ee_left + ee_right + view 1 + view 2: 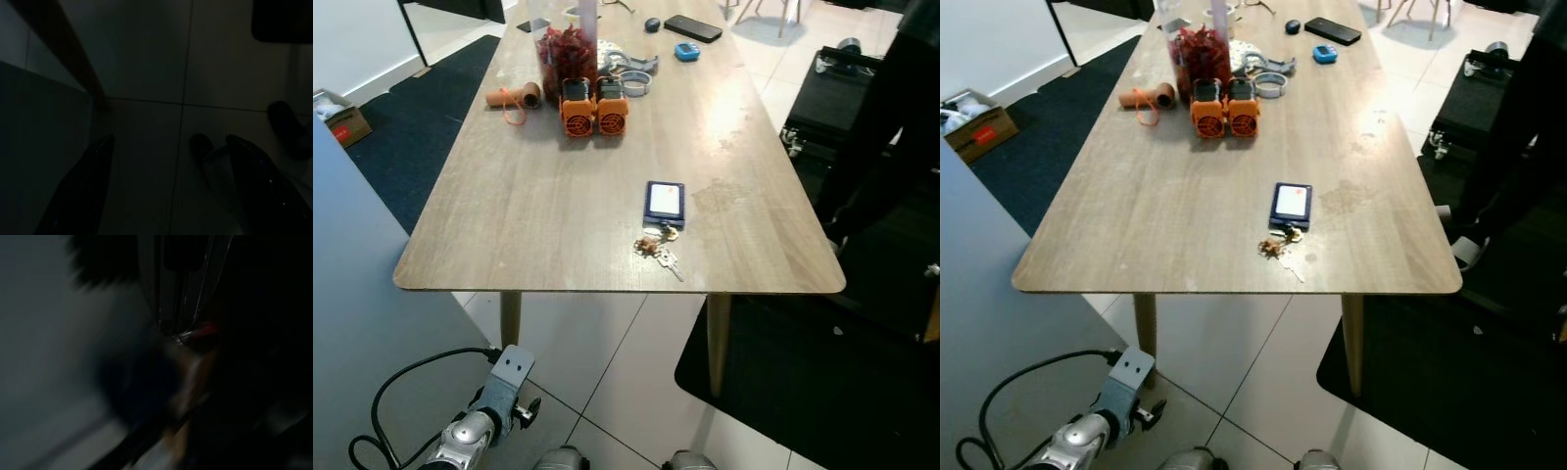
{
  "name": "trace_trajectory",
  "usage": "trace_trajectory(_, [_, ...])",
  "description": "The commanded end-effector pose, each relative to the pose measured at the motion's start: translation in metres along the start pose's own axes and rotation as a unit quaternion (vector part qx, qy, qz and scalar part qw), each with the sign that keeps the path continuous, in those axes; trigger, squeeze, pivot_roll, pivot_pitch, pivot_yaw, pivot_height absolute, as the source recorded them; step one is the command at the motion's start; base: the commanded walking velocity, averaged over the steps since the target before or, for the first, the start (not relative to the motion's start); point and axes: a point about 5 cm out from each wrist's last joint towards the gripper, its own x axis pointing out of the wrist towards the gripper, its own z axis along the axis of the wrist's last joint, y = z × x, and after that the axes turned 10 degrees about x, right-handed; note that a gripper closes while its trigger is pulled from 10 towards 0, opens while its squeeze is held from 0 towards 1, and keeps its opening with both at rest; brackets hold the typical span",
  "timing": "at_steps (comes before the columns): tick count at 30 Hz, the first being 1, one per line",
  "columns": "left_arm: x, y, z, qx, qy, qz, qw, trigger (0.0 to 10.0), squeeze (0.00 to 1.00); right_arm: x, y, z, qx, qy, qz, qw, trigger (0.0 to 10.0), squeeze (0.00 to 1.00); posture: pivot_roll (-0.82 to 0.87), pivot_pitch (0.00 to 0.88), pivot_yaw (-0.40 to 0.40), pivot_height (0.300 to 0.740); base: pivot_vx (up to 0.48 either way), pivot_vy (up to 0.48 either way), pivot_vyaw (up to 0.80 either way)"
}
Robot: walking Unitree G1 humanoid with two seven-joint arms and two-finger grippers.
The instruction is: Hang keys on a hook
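Before me stands a long wooden table [558, 196] on slim legs, over pale floor tiles [617, 362]. Dark rugs [421, 117] lie far left and near right, and a white wall [357, 39] closes the far left.

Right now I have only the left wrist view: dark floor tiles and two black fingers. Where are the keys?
Observer: The keys lie on the wooden table, close to its near edge.
Operator: Anything with them?
Observer: A blue card holder lies flat right against the bunch, on its far side.
Operator: And where is my arm relative to that?
Observer: The left arm hangs below tabletop level, near the table's front left leg and well to the left of the keys. The left gripper has its jaws open over the floor.
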Motion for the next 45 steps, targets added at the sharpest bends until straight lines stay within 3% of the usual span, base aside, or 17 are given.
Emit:
trace_trajectory(1, [-0.005, 0.004, -0.011, 0.011, 0.016, 0.002, 1.000, 10.0, 0.00, -0.006, 0.013, -0.015, 0.011, 0.017, 0.026, 0.999, 10.0, 0.00, 0.06, 0.071, 0.003, 0.740, 0.000, 0.000, 0.00])
trace_trajectory(2, [-0.005, 0.004, -0.011, 0.011, 0.016, 0.002, 1.000, 10.0, 0.00, -0.006, 0.013, -0.015, 0.011, 0.017, 0.026, 0.999, 10.0, 0.00, 0.06, 0.071, 0.003, 0.740, 0.000, 0.000, 0.00])
trace_trajectory(4, [-0.005, 0.003, -0.011, 0.014, 0.018, 0.002, 1.000, 10.0, 0.00, -0.018, 0.038, -0.040, 0.020, 0.058, 0.061, 0.996, 10.0, 0.00, 0.06, 0.073, 0.003, 0.740, 0.000, 0.000, 0.00])
trace_trajectory(5, [-0.005, 0.003, -0.011, 0.014, 0.018, 0.002, 1.000, 10.0, 0.00, -0.018, 0.038, -0.040, 0.020, 0.058, 0.061, 0.996, 10.0, 0.00, 0.06, 0.073, 0.003, 0.740, 0.000, 0.000, 0.00])
trace_trajectory(8, [-0.005, 0.003, -0.012, 0.014, 0.021, 0.006, 1.000, 10.0, 0.00, -0.041, 0.073, -0.075, 0.038, 0.129, 0.100, 0.986, 10.0, 0.00, 0.06, 0.074, 0.000, 0.740, 0.000, 0.000, 0.00])
trace_trajectory(11, [-0.005, 0.003, -0.013, 0.016, 0.023, 0.009, 1.000, 10.0, 0.00, -0.056, 0.092, -0.091, 0.069, 0.169, 0.118, 0.976, 10.0, 0.00, 0.06, 0.074, 0.000, 0.740, 0.000, 0.000, 0.00])
trace_trajectory(13, [-0.005, 0.003, -0.013, 0.016, 0.023, 0.009, 1.000, 10.0, 0.00, -0.056, 0.092, -0.091, 0.069, 0.169, 0.118, 0.976, 10.0, 0.00, 0.06, 0.074, 0.000, 0.740, 0.000, 0.000, 0.00])
trace_trajectory(14, [-0.005, 0.003, -0.013, 0.017, 0.027, 0.012, 0.999, 10.0, 0.00, -0.071, 0.108, -0.104, 0.084, 0.205, 0.137, 0.966, 10.0, 0.00, 0.07, 0.074, -0.001, 0.740, 0.000, 0.000, 0.00])
trace_trajectory(17, [-0.005, 0.002, -0.014, 0.018, 0.030, 0.017, 0.999, 10.0, 0.00, -0.095, 0.129, -0.123, 0.115, 0.267, 0.159, 0.944, 10.0, 0.00, 0.07, 0.075, 0.000, 0.740, 0.000, 0.000, 0.00])
trace_trajectory(23, [-0.004, 0.001, -0.014, 0.025, 0.036, 0.024, 0.999, 10.0, 0.00, -0.111, 0.139, -0.136, 0.159, 0.322, 0.156, 0.920, 10.0, 0.00, 0.07, 0.075, 0.002, 0.740, 0.000, 0.000, 0.00])
trace_trajectory(24, [-0.004, 0.001, -0.014, 0.029, 0.039, 0.029, 0.998, 10.0, 0.00, -0.120, 0.147, -0.140, 0.178, 0.351, 0.177, 0.902, 10.0, 0.00, 0.06, 0.076, 0.005, 0.740, 0.000, 0.000, 0.00])
trace_trajectory(25, [-0.004, 0.001, -0.014, 0.029, 0.039, 0.029, 0.998, 10.0, 0.00, -0.120, 0.147, -0.140, 0.178, 0.351, 0.177, 0.902, 10.0, 0.00, 0.06, 0.076, 0.005, 0.740, 0.000, 0.000, 0.00])
trace_trajectory(26, [-0.003, 0.001, -0.013, 0.033, 0.043, 0.036, 0.998, 10.0, 0.00, -0.132, 0.158, -0.144, 0.204, 0.386, 0.206, 0.876, 10.0, 0.00, 0.06, 0.077, 0.005, 0.740, 0.000, 0.000, 0.00])
trace_trajectory(32, [0.000, 0.002, -0.007, 0.006, 0.040, 0.056, 0.998, 10.0, 0.00, -0.143, 0.174, -0.142, 0.263, 0.413, 0.223, 0.843, 10.0, 0.00, 0.06, 0.074, 0.008, 0.740, 0.000, 0.000, 0.00])
trace_trajectory(37, [0.001, 0.004, -0.005, -0.062, 0.037, 0.080, 0.994, 10.0, 0.00, -0.144, 0.179, -0.137, 0.266, 0.395, 0.233, 0.848, 10.0, 0.00, 0.05, 0.068, 0.010, 0.740, 0.000, 0.000, 0.00])
trace_trajectory(41, [-0.001, 0.009, -0.007, -0.117, 0.026, 0.103, 0.987, 10.0, 0.00, -0.136, 0.179, -0.128, 0.316, 0.352, 0.226, 0.852, 10.0, 0.00, 0.05, 0.059, 0.014, 0.740, 0.000, 0.000, 0.00])
trace_trajectory(45, [0.000, 0.011, -0.003, -0.123, 0.017, 0.097, 0.988, 10.0, 0.00, -0.131, 0.178, -0.124, 0.328, 0.335, 0.227, 0.854, 10.0, 0.00, 0.05, 0.052, 0.017, 0.740, 0.000, 0.000, 0.00])
